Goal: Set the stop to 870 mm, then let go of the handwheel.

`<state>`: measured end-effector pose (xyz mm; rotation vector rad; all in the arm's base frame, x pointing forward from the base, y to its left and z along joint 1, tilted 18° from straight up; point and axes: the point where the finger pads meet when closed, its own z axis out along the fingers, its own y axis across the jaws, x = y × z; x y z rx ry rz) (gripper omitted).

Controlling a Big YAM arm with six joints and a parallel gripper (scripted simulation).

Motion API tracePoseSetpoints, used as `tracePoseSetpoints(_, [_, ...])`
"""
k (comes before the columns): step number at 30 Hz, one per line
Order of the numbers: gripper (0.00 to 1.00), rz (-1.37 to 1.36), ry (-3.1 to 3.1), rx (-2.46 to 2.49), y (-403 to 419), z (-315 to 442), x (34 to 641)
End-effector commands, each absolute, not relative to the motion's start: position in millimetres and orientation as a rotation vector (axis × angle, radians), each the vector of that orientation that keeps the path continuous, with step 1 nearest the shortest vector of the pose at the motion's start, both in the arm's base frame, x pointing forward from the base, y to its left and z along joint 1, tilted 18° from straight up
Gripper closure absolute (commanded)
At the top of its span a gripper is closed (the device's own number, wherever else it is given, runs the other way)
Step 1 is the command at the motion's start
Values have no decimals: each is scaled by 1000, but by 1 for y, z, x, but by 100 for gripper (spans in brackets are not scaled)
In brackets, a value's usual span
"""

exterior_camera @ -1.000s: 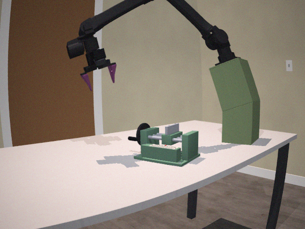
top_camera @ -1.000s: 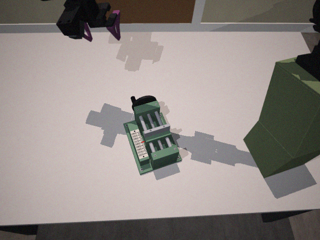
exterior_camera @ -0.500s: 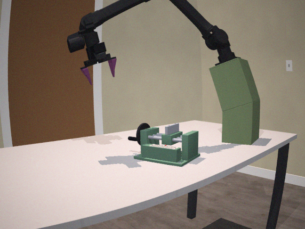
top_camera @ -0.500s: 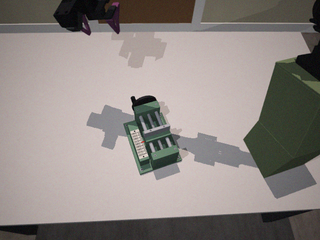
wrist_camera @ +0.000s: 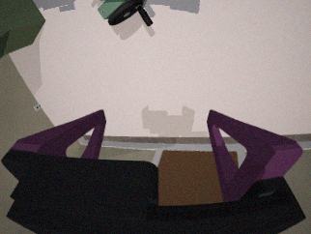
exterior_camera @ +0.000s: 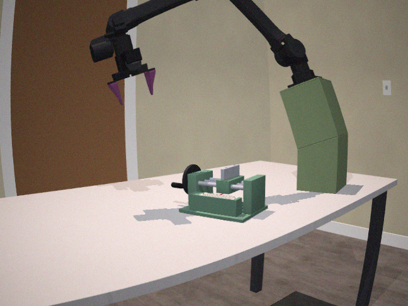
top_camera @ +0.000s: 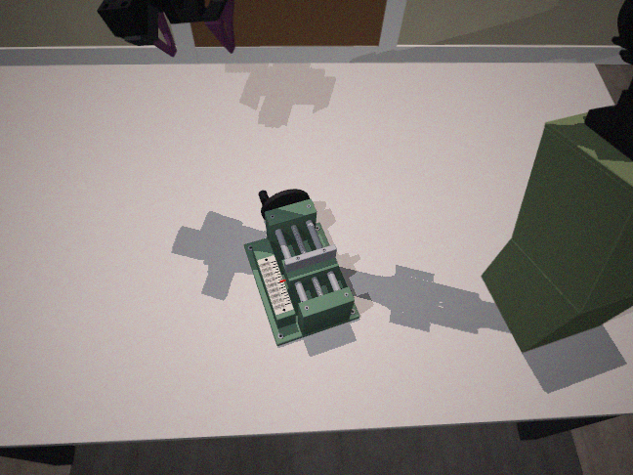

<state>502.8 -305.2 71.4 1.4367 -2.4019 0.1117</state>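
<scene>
A green stop fixture (top_camera: 301,268) sits in the middle of the white table. A black handwheel (top_camera: 283,199) with a small crank handle (top_camera: 263,194) is at its far end. A grey stop block (top_camera: 310,257) rides on three rods, and a white scale (top_camera: 274,284) with a red pointer (top_camera: 281,280) runs along the left side. My gripper (top_camera: 196,43) with purple fingers is open and empty, high above the table's far edge, well away from the handwheel. It also shows in the side view (exterior_camera: 133,86).
The arm's green base block (top_camera: 572,235) stands at the right of the table. A brown panel (exterior_camera: 65,95) and a white strip are on the wall behind the far edge.
</scene>
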Motion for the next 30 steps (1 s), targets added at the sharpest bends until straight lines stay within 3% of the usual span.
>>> tracePoseSetpoints(1, [0, 147, -2418, 1443, -306, 85, 520])
tracePoseSetpoints(19, [0, 293, -2693, 1016, -291, 73, 512])
tracePoseSetpoints(30, [0, 417, -2995, 138, -276, 24, 498])
